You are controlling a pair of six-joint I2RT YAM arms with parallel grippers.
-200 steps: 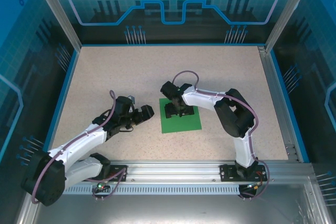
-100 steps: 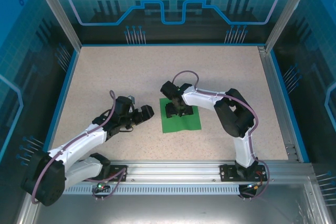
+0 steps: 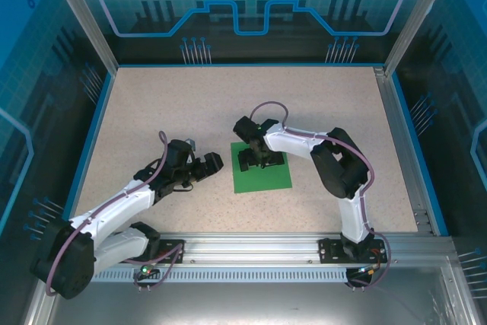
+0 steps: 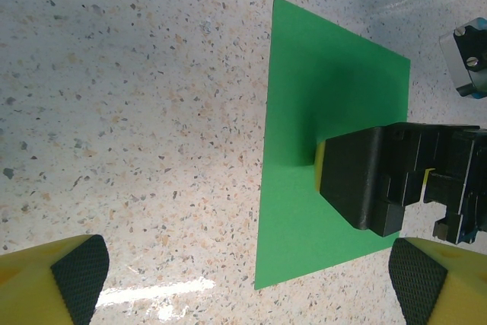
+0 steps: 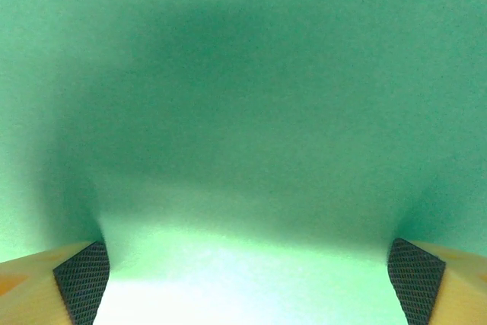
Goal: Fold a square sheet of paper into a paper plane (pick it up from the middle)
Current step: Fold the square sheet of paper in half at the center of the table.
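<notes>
**Both jaws spread wide, right gripper down on the green sheet**

Jaws on both arms stand wide apart, and neither one grips anything.

Top view: the square sheet of paper (image 3: 268, 179) lies flat on the speckled table (image 3: 228, 104), near the middle and a little toward the near edge. It is bright green and unfolded. The right gripper (image 3: 253, 159) reaches in from the right and points down onto the far half of the sheet. The left gripper (image 3: 213, 164) is raised just beside the sheet's left edge, aimed toward it, with bare table between.

Left wrist view: the left gripper (image 4: 245, 278) shows its two yellow fingers with black pads (image 4: 76, 279) in the bottom corners, far apart, above the table (image 4: 114, 74). Ahead of it lies the square sheet of paper (image 4: 304, 97), flat and uncreased. The black right gripper (image 4: 358, 180) rests on the sheet near its middle and casts a dark shadow there.

Right wrist view: the right gripper (image 5: 247, 283) is very close to the square sheet of paper (image 5: 243, 112). Its two textured fingertips (image 5: 80, 279) sit at the lower corners, set down on the green surface with a wide stretch of paper between them.
</notes>
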